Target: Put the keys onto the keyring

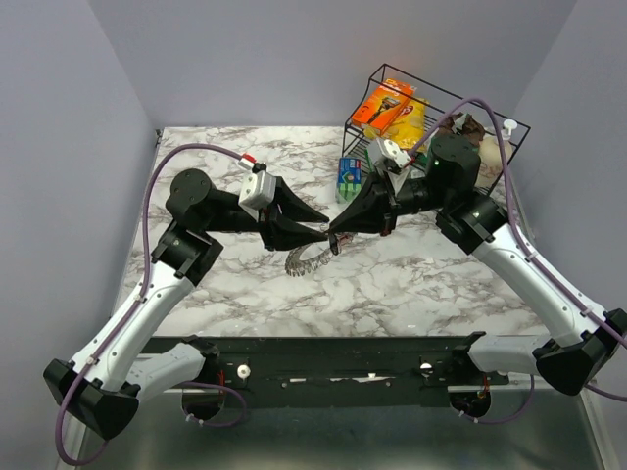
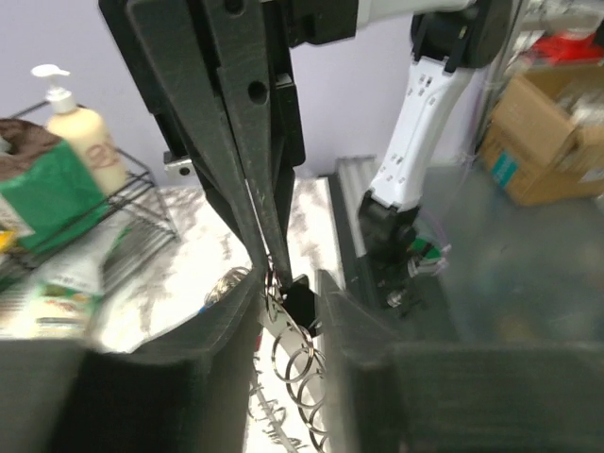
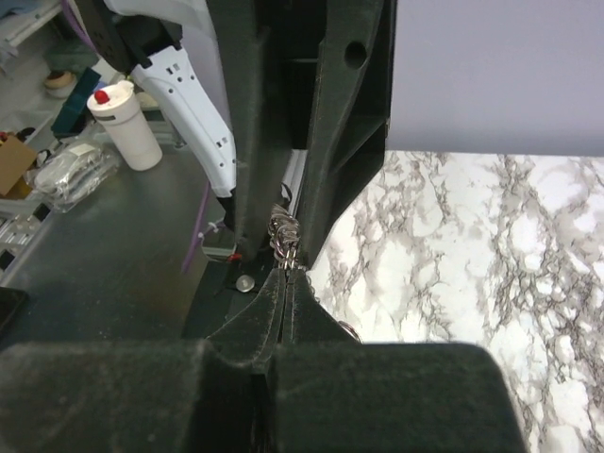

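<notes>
Two grippers meet: black right gripper (image 3: 286, 272) clamped on the thin silver wire keyring (image 1: 307, 259); black left gripper (image 2: 291, 283), jaws parted, should close squarely before any release.

Top camera looks down from behind; wrist cameras closely face the keyring (image 2: 294, 354).

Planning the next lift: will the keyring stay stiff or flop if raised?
Probably floppy: the keyring droops as a loose chain of loops below the right gripper. It would likely swing when moved. Thin smooth metal, pinched at one end, may slip.
</notes>
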You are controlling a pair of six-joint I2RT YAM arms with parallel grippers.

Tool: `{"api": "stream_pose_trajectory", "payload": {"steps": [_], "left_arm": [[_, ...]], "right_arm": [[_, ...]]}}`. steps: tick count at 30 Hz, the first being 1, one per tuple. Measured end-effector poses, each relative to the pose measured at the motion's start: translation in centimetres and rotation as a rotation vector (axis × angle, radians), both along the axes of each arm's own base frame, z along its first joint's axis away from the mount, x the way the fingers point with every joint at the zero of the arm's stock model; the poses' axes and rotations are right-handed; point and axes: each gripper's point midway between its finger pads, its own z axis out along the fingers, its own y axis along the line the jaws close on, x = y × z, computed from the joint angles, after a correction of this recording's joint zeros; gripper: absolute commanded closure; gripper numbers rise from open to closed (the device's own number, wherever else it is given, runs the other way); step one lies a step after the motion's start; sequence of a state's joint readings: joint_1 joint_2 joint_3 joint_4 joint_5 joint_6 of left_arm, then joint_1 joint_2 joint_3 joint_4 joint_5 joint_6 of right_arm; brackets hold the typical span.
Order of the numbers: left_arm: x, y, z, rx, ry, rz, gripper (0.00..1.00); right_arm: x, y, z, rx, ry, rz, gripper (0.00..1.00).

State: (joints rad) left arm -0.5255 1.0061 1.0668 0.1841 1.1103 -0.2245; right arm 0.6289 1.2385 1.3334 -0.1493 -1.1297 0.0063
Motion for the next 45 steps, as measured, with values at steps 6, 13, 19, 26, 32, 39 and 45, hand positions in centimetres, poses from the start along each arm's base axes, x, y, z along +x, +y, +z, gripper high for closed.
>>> {"api": "stream_pose_trajectory", "payload": {"steps": [6,13,19,26,32,39,45], "left_arm": [[0.1,0.6,0.9,0.065,-0.058,0.044,0.33],[1.9,1.0,0.6,0.192,-0.067,0.120,0.31],[3.6,1.0,-1.6,0.325,0.004,0.141,0.32],[3.6,1.3,-3.3,0.411,0.061,0.125,0.33],[3.3,1.5,-3.9,0.432,0.074,0.115,0.39],[3.3,0.3,-5.4,0.465,0.115,0.065,0.46],[3.4,-0.8,-6.7,0.491,0.143,0.031,0.65]], "right_arm": [[0.5,0.1,-0.4,-0.032,-0.002,-0.013,0.99],[0.6,0.0,-0.6,-0.063,-0.013,-0.011,0.99],[1.3,0.2,-1.5,-0.124,0.001,-0.001,0.99],[2.1,0.1,-3.9,-0.224,0.037,-0.019,0.99],[2.2,-0.2,-5.6,-0.280,0.071,-0.027,0.99],[2.2,-0.2,-5.8,-0.285,0.071,-0.026,0.99],[2.2,-0.2,-5.8,-0.285,0.071,-0.026,0.99]]}}
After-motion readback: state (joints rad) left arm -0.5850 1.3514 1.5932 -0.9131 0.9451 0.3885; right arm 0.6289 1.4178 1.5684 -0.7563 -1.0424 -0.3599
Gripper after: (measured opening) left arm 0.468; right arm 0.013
